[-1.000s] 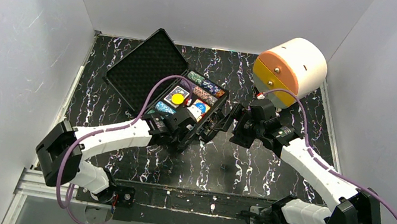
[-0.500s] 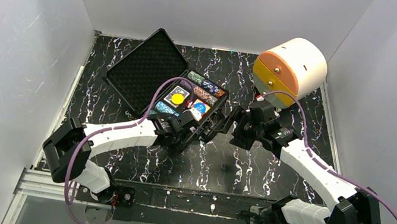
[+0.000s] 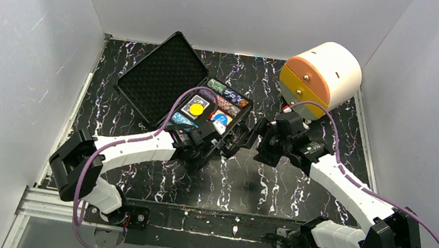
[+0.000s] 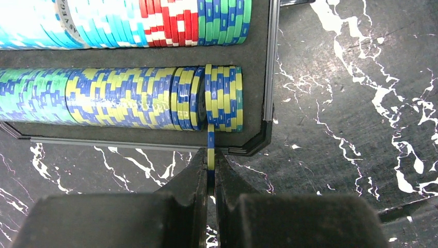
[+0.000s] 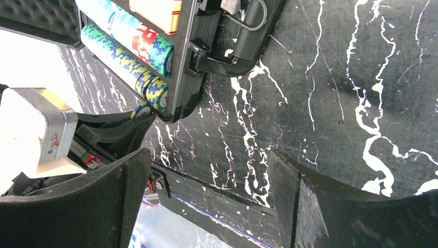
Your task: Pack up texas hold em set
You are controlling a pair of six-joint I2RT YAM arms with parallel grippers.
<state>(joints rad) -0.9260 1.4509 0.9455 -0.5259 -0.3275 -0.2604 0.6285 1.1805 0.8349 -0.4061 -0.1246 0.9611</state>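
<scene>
Your left gripper (image 4: 208, 161) pinches one blue-yellow chip (image 4: 210, 138) on edge, just short of its chip row (image 4: 124, 98); right gripper (image 5: 209, 163) gapes empty.

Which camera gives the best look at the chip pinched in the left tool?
Left wrist. It shows the chip close up and edge-on, clamped in the left tool, with its top edge just short of the near chip row. The right wrist view shows only what may be a sliver of it at the row's end. In the top view the tool hides it.
</scene>
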